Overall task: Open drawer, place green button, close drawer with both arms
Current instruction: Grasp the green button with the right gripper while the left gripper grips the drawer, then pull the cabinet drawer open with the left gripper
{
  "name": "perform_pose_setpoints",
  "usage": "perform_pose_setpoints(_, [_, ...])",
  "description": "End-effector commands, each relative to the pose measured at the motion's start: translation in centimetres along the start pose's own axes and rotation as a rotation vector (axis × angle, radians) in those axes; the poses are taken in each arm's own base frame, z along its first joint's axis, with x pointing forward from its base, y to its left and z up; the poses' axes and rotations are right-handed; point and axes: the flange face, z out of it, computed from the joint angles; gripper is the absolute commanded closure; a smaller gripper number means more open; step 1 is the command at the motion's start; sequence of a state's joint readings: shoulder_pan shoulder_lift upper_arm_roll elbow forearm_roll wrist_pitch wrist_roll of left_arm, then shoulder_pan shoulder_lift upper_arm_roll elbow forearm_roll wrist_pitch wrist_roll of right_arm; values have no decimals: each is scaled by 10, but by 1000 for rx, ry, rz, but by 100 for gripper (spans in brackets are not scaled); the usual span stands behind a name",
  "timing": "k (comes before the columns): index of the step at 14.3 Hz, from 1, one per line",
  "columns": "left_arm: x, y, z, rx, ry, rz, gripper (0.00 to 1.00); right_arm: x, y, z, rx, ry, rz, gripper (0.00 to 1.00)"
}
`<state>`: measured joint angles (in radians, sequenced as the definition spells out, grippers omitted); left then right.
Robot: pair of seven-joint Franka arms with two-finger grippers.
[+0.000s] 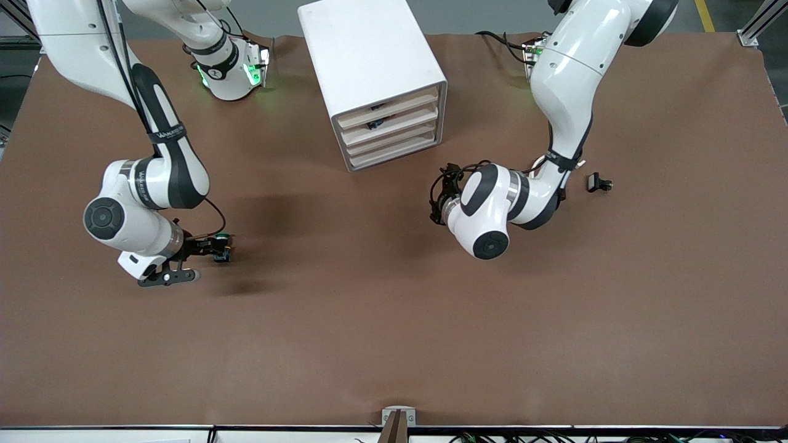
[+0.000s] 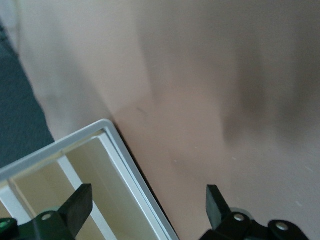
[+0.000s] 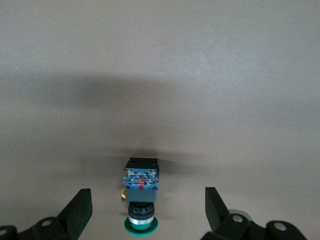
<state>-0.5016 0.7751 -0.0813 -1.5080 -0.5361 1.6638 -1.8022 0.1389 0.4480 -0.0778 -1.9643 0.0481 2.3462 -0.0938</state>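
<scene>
The white cabinet [image 1: 369, 67] stands near the arms' bases, its four cream drawer fronts [image 1: 391, 132] all pushed in. The button [image 3: 141, 197], green cap with a black and blue body, lies on the brown table cover toward the right arm's end [image 1: 223, 239]. My right gripper [image 3: 145, 212] is open, well above the table [image 1: 217, 246], with the button below its fingers and touching neither. My left gripper [image 2: 147, 207] is open and empty, beside the cabinet's front corner [image 2: 117, 160] in the left wrist view, and sits beside the drawer fronts [image 1: 438, 198].
A small black clip-like part [image 1: 598, 183] lies on the table toward the left arm's end, next to the left arm's elbow. Dark items show in the slots between the upper drawers [image 1: 377, 123].
</scene>
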Motion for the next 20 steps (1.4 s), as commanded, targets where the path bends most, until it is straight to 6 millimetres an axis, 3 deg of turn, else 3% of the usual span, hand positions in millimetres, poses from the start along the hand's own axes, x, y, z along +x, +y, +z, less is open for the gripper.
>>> perform_pose_setpoints(1, [-10, -1, 24, 97, -38, -104, 0, -8, -4, 20, 7, 27, 14, 0])
perform_pose_setpoints(2, [-17, -3, 41, 142, -61, -164, 0, -10, -4, 26, 9, 24, 21, 0])
perform_pose_setpoints(7, [-28, 4, 78, 252, -138, -283, 0, -13, -14, 42, 28, -1, 103, 0])
perform_pose_setpoints(9, [-36, 3, 83, 287, -180, -312, 17, -13, -15, 48, 25, -1, 106, 0])
perform_pose_setpoints(11, [-41, -1, 90, 313, -178, -327, 21, -11, -9, 60, 20, 19, 115, 0])
perform_pose_setpoints(12, [-50, -4, 105, 333, -170, -324, 21, -12, -8, 63, 19, 18, 116, 0])
perform_pose_setpoints(14, [-60, -8, 119, 351, -158, -325, 31, -12, -6, 64, 20, 15, 118, 0])
perform_pose_setpoints(16, [-63, -11, 127, 370, -139, -343, 32, -13, -5, 64, 21, 5, 116, 0])
perform_pose_setpoints(17, [-67, -13, 138, 380, -123, -341, 41, -18, -4, 68, 21, -7, 112, 8])
perform_pose_setpoints(19, [-69, -15, 144, 385, -111, -349, 72, -18, 2, 66, 22, -4, 122, 43])
perform_pose_setpoints(20, [-67, -13, 142, 384, -115, -351, 91, -17, 2, 66, 22, -2, 121, 55])
